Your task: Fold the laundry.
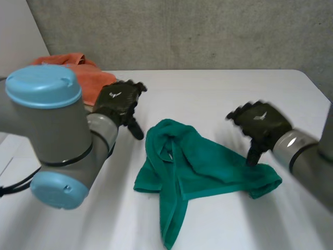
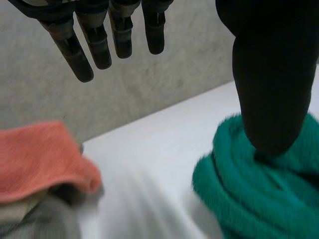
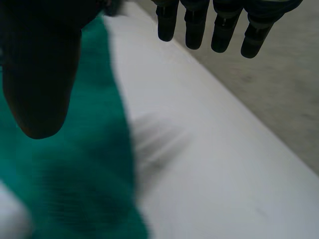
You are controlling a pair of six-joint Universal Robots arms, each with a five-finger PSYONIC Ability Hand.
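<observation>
— Item one, the left?
— My left hand (image 1: pixel 118 101): fingers (image 2: pixel 82 57) straight, spread well away from the thumb, nothing held. The green towel (image 1: pixel 200 166) lay crumpled on the white table (image 1: pixel 223 88), with its bunched end right under my thumb tip. Whether thumb met cloth, I could not tell.
— Item two, the right?
— My right hand (image 1: pixel 260 124): fingers (image 3: pixel 194 30) straight, set apart from the thumb, empty. The towel's other end lay beneath my thumb, and bare table lay under the fingertips.
— Other stock?
— One orange cloth (image 1: pixel 78 65), heaped at the table's far corner just behind my left hand, apart from the towel. Below my left fingertips it sat atop grey and beige layers (image 2: pixel 35 219), too blurred to name.
</observation>
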